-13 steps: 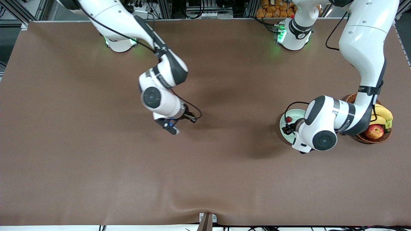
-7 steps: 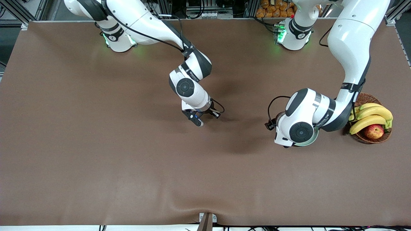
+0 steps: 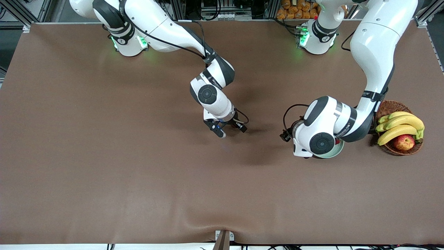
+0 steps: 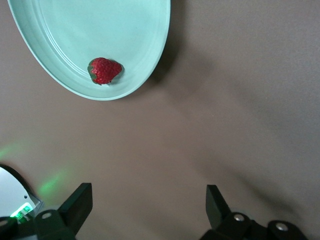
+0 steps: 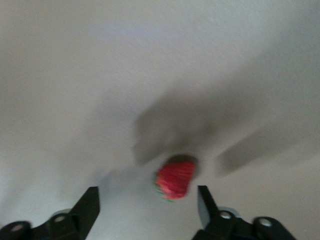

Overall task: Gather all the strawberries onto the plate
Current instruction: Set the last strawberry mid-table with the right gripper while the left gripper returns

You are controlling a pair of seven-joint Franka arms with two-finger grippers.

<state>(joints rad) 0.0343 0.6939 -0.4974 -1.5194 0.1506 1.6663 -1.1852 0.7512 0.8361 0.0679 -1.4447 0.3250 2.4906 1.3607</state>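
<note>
Two strawberries lie in the pale mint plate (image 4: 60, 75), close to its rim. In the front view my left hand covers most of the plate (image 3: 335, 152). My left gripper (image 4: 148, 201) is open and empty, over bare tabletop just beside the plate. My right gripper (image 3: 222, 132) hangs over the middle of the table. Its fingers (image 5: 91, 200) stand open, and a third strawberry (image 5: 175, 180) sits loose between them, touching neither. I cannot tell whether that berry rests on the table.
A brown wicker basket (image 3: 392, 106) with bananas (image 3: 399, 126) and an apple (image 3: 404, 141) stands beside the plate at the left arm's end. The brown mat (image 3: 104, 173) runs wide toward the front camera and the right arm's end.
My right arm swung toward the middle of the table, and its gripper opened and let go of the strawberry. My left hand shifted over the plate toward the right arm's end.
</note>
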